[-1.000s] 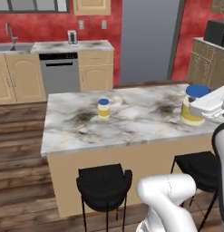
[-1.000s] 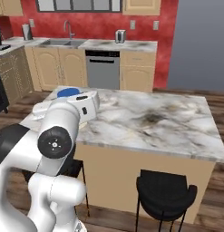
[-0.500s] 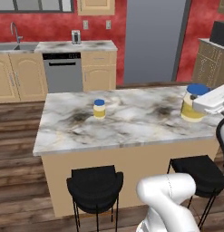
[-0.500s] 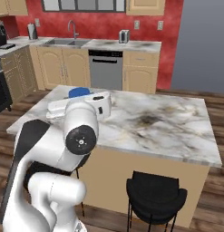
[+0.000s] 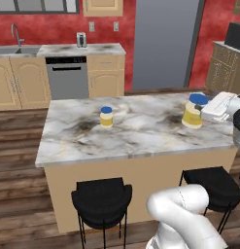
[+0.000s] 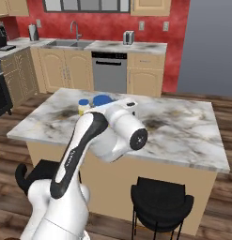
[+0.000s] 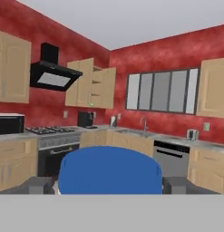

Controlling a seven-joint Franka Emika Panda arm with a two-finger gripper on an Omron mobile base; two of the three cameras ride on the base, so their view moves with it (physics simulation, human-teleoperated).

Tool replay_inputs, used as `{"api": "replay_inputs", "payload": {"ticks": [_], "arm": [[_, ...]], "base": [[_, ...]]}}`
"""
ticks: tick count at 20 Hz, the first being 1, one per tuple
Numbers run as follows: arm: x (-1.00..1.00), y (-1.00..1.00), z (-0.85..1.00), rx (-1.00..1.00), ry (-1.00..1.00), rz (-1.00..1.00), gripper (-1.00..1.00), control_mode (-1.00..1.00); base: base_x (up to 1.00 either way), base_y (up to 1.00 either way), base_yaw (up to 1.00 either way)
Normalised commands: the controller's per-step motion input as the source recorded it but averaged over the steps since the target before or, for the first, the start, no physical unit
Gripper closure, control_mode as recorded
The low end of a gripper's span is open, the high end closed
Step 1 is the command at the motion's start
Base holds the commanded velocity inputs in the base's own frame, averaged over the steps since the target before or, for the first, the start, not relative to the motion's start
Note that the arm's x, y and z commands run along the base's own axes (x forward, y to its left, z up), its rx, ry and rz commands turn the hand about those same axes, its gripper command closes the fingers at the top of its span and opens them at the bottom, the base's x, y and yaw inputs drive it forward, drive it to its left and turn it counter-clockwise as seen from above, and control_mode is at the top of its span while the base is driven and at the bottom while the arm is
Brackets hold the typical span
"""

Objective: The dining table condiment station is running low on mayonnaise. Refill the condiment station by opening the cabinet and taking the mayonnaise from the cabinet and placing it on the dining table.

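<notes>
Pincer: the pincer (image 7: 109, 186) grasps the mayonnaise (image 5: 191, 113), one fingertip on each side of the jar just under its blue lid.
Mayonnaise: it is held up in the air on the robot's side of the dining table worktop (image 5: 141, 131). It is still being carried.
Second jar: another jar (image 5: 106, 116) with a blue lid stands on the same worktop, well apart to the left.
Cabinet: the wall cabinet (image 7: 85, 82) beside the black hood stands with a door open.
Risk, letting go: the jar is not yet down, so opening the fingers would probably drop it, and it could tip or roll.
Risk, edge: if it is set down too near the edge, a nudge from the fingers on the way out could push it off towards the stools (image 5: 102, 202).
Risk, pressing: lowering too far would jam the jar against the marble.
Writing: no brand, label or lettering can be read on either jar.
</notes>
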Motion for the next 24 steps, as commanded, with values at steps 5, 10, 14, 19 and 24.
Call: {"api": "replay_inputs", "payload": {"ticks": [5, 10, 14, 19, 24], "arm": [[0.74, -0.14, -0.76, 0.03, -0.04, 0.25, 1.0, -1.0], [0.59, -0.04, -0.74, 0.0, -0.01, 0.22, 1.0, -1.0], [0.37, -0.35, -0.35, 0.0, 0.0, 0.18, 1.0, -1.0], [0.42, -0.35, -0.15, 0.0, 0.0, 0.13, 1.0, -1.0], [0.54, -0.07, -0.08, 0.0, 0.0, 0.02, 1.0, -1.0]], "base": [[0.0, 0.0, 0.0], [0.0, 0.0, 0.0], [0.0, 0.0, 0.0], [0.0, 0.0, 0.0], [0.0, 0.0, 0.0]]}}
